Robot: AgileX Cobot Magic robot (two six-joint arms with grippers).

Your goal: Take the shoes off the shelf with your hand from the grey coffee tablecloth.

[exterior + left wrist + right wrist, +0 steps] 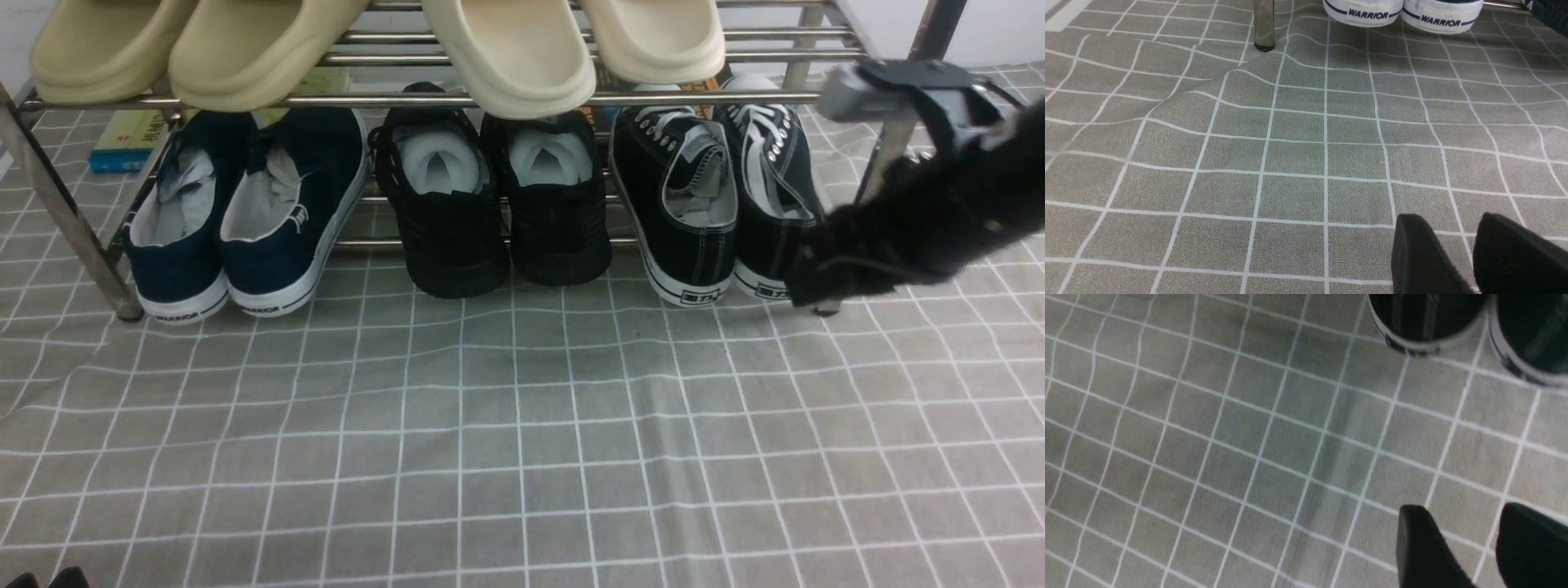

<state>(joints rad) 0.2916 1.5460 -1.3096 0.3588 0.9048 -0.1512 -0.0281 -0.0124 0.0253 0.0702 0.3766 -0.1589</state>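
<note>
The black canvas shoes with white laces stand at the right of the steel shelf's lower tier, heels toward me, on the grey gridded tablecloth. My right gripper reaches in from the right, well above the cloth and short of the heel of the right-hand shoe, its grey block above. In the right wrist view this gripper is open and empty over the cloth, with both shoe heels ahead of it. My left gripper is open and empty over the cloth and barely shows at the front view's bottom left.
Navy white-soled sneakers and all-black mesh sneakers share the lower tier. Beige slippers lie on the upper tier. A slanted shelf leg stands at the left beside a cloth wrinkle. A book lies behind.
</note>
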